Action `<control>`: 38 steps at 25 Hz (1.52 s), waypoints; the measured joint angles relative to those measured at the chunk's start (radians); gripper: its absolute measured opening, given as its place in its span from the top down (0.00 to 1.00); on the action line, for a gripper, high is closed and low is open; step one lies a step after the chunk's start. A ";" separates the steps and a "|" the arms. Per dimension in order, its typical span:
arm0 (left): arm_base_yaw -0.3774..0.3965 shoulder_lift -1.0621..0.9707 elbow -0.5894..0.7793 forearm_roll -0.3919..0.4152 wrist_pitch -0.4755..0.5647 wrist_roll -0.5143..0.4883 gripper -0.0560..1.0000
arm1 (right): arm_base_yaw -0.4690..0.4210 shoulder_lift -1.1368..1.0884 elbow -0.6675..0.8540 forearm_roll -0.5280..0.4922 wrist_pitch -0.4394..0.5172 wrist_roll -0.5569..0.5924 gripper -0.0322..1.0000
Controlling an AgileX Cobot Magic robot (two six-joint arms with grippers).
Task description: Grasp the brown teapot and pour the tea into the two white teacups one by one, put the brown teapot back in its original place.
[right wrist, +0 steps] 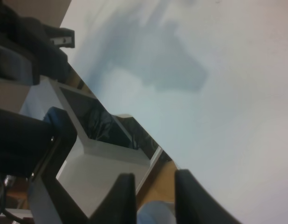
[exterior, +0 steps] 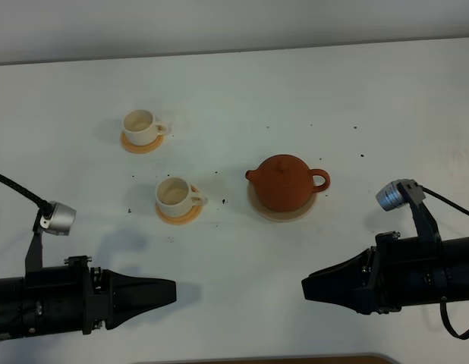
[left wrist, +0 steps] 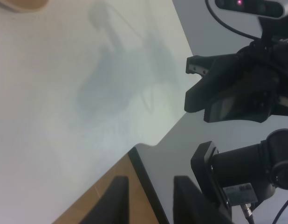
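The brown teapot (exterior: 284, 182) stands on its pale beige coaster (exterior: 281, 214) right of the table's centre, spout to the left and handle to the right. Two white teacups sit on orange saucers: one at the back left (exterior: 140, 124), one nearer the middle (exterior: 174, 194). My left gripper (exterior: 172, 290) rests low at the front left, empty, its fingers close together (left wrist: 151, 179). My right gripper (exterior: 306, 289) rests at the front right, below the teapot in the high view, empty, with its fingers close together (right wrist: 153, 176). Both wrist views show mostly bare table, the left one also the edge of a saucer.
Small dark specks (exterior: 223, 201) dot the white table (exterior: 386, 98) around the cups and teapot. The table's front edge (left wrist: 134, 148) runs just beside both grippers. The right arm (left wrist: 237, 88) shows in the left wrist view.
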 joint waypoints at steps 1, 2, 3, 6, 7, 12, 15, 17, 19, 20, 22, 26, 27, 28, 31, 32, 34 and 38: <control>0.000 0.000 0.000 0.000 0.000 0.000 0.69 | 0.000 0.000 0.000 0.000 0.000 0.000 0.74; 0.000 0.000 0.000 0.000 0.000 0.000 0.69 | 0.000 0.000 0.000 0.000 0.000 0.000 0.74; 0.000 0.000 0.000 0.000 0.000 0.000 0.69 | 0.000 0.000 0.000 0.000 0.000 0.000 0.74; 0.000 0.000 0.000 0.000 0.000 0.000 0.69 | 0.000 0.000 0.000 0.000 0.000 0.000 0.74; 0.000 0.000 0.000 0.000 0.000 0.000 0.69 | 0.000 0.000 0.000 0.000 0.000 0.000 0.74; 0.000 0.000 0.000 0.000 0.000 0.000 0.69 | 0.000 0.000 0.000 0.000 0.000 0.000 0.74; 0.000 0.000 0.000 0.000 0.001 0.000 0.69 | 0.000 0.000 0.000 0.000 0.000 0.000 0.74; 0.000 0.000 0.000 0.000 0.003 0.000 0.69 | 0.000 0.000 0.000 0.000 0.000 0.000 0.74; 0.000 0.000 0.000 0.000 0.004 0.000 0.69 | 0.000 0.000 0.000 0.000 0.000 0.000 0.74; 0.000 0.000 0.000 0.000 0.004 0.000 0.69 | 0.000 0.000 0.000 0.000 0.000 0.000 0.74; 0.000 0.000 0.000 0.000 0.006 0.000 0.69 | 0.000 0.000 0.000 0.000 0.000 0.000 0.74; 0.000 0.000 0.000 0.000 0.019 -0.017 0.69 | 0.000 0.000 0.000 0.026 0.000 0.000 0.74; 0.000 0.000 0.000 0.000 0.022 -0.021 0.69 | 0.000 0.000 0.000 0.040 0.000 0.000 0.74; 0.000 0.000 0.000 0.000 0.023 -0.024 0.69 | 0.000 0.000 0.000 0.052 0.000 0.000 0.74; 0.000 0.000 0.000 -0.001 0.025 -0.029 0.69 | 0.000 0.000 0.000 0.090 0.000 0.000 0.74; 0.000 0.000 0.000 -0.001 0.026 -0.029 0.69 | 0.000 0.000 0.000 0.096 0.000 0.000 0.74; 0.000 0.000 -0.004 -0.001 0.027 -0.033 0.69 | 0.000 0.000 0.000 0.101 0.000 0.000 0.74; 0.000 0.001 -0.051 0.004 0.029 -0.078 0.69 | 0.000 0.000 0.000 0.103 0.000 0.001 0.74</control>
